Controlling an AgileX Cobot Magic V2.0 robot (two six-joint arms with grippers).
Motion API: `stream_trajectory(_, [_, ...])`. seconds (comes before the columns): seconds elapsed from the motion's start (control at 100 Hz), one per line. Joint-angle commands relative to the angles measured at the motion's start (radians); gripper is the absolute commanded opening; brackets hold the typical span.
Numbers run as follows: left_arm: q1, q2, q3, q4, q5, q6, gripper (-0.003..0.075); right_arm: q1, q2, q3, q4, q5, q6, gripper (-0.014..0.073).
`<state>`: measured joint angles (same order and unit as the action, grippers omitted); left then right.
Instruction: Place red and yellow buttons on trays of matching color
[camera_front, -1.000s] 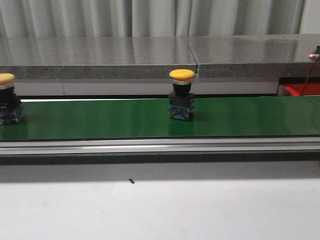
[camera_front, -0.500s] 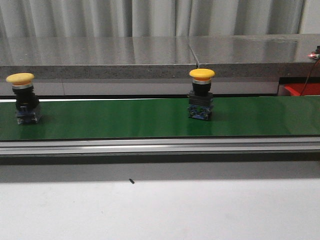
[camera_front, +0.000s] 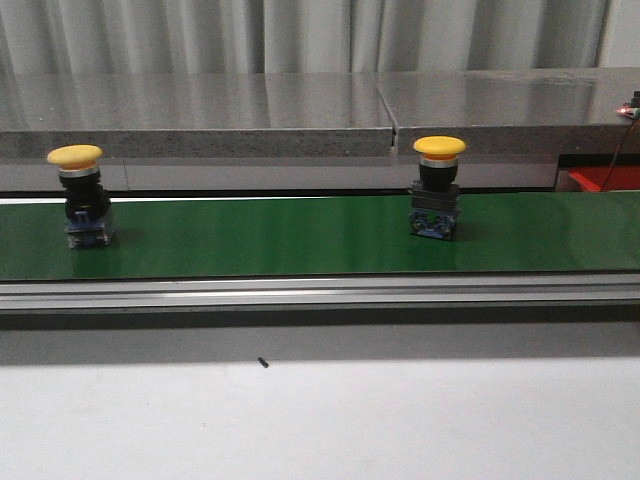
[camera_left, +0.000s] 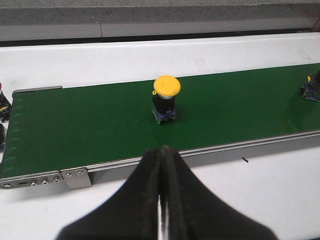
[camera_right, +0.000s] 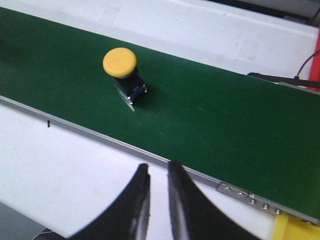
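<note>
Standing upright on the green conveyor belt (camera_front: 300, 235), two yellow buttons sit well apart — the left yellow button (camera_front: 82, 196) near the belt's left end, the right yellow button (camera_front: 437, 187) right of centre. The left claw (camera_left: 161, 155) hangs above the white worktop (camera_front: 320, 420), fingers pressed together; the right claw (camera_right: 157, 172) — a narrow gap between its fingers — holds nothing.

Green conveyor belt (camera_front: 300, 235) runs left to right across the white table (camera_front: 320, 420), carrying two upright yellow buttons well apart, one at far left (camera_front: 82, 196), one right of centre (camera_front: 436, 187).
</note>
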<state>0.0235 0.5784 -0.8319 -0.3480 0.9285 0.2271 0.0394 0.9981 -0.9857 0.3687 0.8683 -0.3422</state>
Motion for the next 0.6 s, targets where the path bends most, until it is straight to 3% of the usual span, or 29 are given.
stream_trajectory(0.0, [-0.007, 0.002, -0.026, -0.029, -0.061, 0.001, -0.0020, 0.024, 0.049, -0.061, 0.012, -0.046, -0.010, 0.0376])
stream_trajectory(0.07, [-0.007, 0.002, -0.026, -0.029, -0.061, 0.001, -0.0020, 0.037, 0.094, -0.093, 0.011, -0.032, -0.010, 0.0488])
stream_trajectory(0.12, [-0.007, 0.002, -0.026, -0.029, -0.061, 0.001, -0.0020, 0.044, 0.126, -0.122, 0.011, -0.016, -0.009, 0.0523])
stream_trajectory(0.59, [-0.007, 0.002, -0.026, -0.029, -0.061, 0.001, -0.0020, 0.081, 0.417, -0.325, -0.020, 0.030, 0.022, 0.0519])
